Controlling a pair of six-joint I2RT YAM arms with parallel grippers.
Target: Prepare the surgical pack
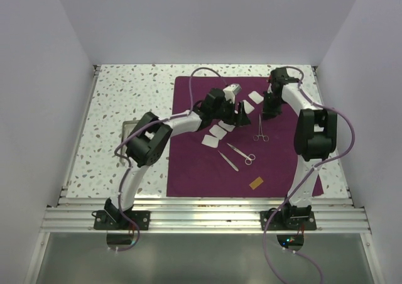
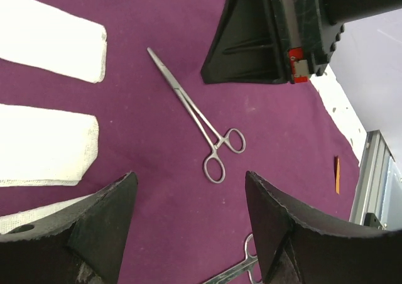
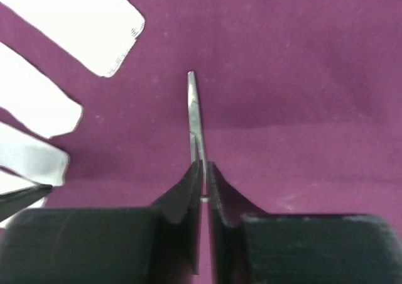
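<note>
The dark purple cloth (image 1: 195, 171) lies spread on the table. Steel forceps (image 2: 188, 105) lie flat on it. My right gripper (image 3: 204, 166) hangs just over them, jaws shut to a slit, with the forceps tip (image 3: 192, 89) sticking out ahead. In the left wrist view its fingers stand apart from the forceps. My left gripper (image 2: 190, 176) is open and empty above the cloth, near the forceps rings. Scissors (image 1: 244, 154) and a thin steel tool (image 1: 228, 160) lie nearer the front. White gauze squares (image 2: 50, 36) lie around the left gripper. The steel tray (image 1: 233, 89) is half hidden behind the left elbow.
A small orange-brown tab (image 1: 255, 183) lies on the cloth's front right part. Speckled tabletop (image 1: 125, 95) shows left of the cloth, with the steel tray on it. White walls close in three sides. An aluminium rail (image 1: 201, 218) runs along the near edge.
</note>
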